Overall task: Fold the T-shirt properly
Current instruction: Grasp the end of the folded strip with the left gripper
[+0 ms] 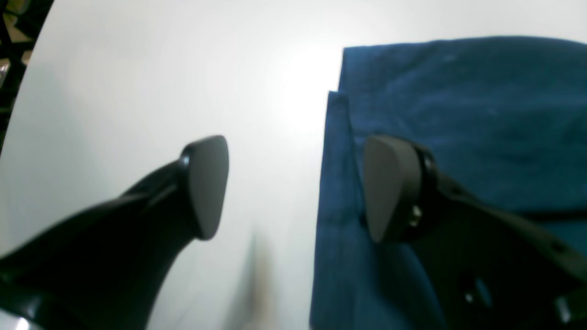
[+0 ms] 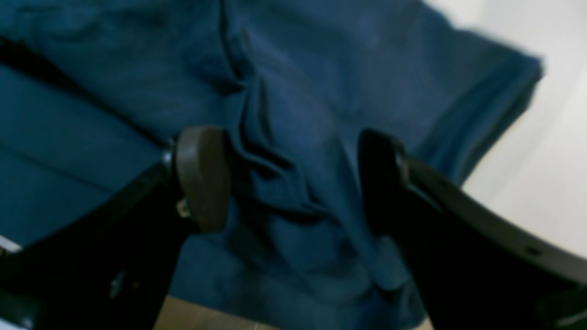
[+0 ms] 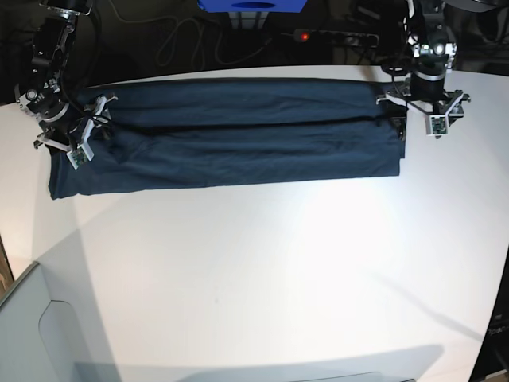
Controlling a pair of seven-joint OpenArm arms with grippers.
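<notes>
- The T-shirt [image 3: 231,135] lies across the far part of the white table [image 3: 262,270], folded lengthwise into a long dark navy-teal band running from one arm to the other.
- Judged from the base view, the lengthwise folds are done: layered edges run along the band, and no sleeve sticks out sideways that I can make out.
- The band remains long; judged against the task, the crosswise folds that would bring it to a compact rectangle are not yet done.
- The end of the band on the base view's left is rumpled; the right wrist view shows creased, bunched cloth [image 2: 284,183] there. The opposite end looks flatter, with stepped layer edges [image 1: 339,96] beside bare table.
- Left gripper [image 1: 296,188]: jaws spread wide, holding nothing. One finger pad [image 1: 208,183] is over bare table, the other over the cloth, so the gripper straddles the band's end edge. Whether the pads touch anything cannot be told.
- Right gripper [image 2: 291,178]: jaws likewise spread wide, empty, standing over the rumpled cloth at the other end. It is not in contact with the cloth.
- Containers: a blue object [image 3: 251,5] sits beyond the table's far edge; whether it is a bin, and what it holds, cannot be told.
- A pale grey shape [image 3: 40,334] at the near corner of the base view may be a box or tray edge; its contents are out of view.
- No container plays a visible part in the work.
</notes>
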